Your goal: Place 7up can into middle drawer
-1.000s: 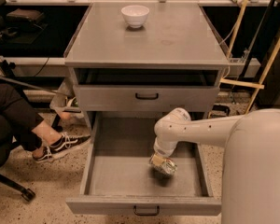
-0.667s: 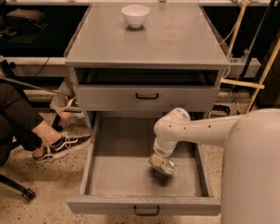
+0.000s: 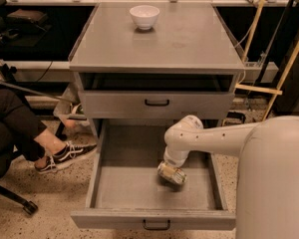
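End effector (image 3: 174,164) is down in the open middle drawer (image 3: 124,185), right on the 7up can (image 3: 171,175) lying inside, though I can't tell if it's gripping.

Smooth cream-white arm (image 3: 214,136), bulbous joints — gripper (image 3: 173,167) at its tip inside middle drawer (image 3: 127,185)

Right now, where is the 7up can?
In the camera view, the 7up can is down inside the open middle drawer, right of its centre, just below the gripper, which reaches in from the right.
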Action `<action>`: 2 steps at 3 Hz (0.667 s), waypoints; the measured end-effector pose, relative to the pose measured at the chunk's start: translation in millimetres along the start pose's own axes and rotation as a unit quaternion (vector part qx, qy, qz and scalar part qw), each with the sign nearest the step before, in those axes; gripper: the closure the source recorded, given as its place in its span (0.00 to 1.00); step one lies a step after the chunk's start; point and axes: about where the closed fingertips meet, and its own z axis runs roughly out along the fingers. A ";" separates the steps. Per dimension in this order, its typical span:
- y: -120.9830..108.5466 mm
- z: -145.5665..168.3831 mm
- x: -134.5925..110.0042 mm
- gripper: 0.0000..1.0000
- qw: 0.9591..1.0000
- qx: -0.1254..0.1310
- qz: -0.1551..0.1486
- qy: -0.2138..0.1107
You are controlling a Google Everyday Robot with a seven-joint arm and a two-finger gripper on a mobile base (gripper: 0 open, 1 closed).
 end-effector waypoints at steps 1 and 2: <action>0.0 0.0 0.0 0.00 1.000 0.000 0.000 0.000; 0.0 0.0 0.0 0.00 1.000 0.000 0.000 0.000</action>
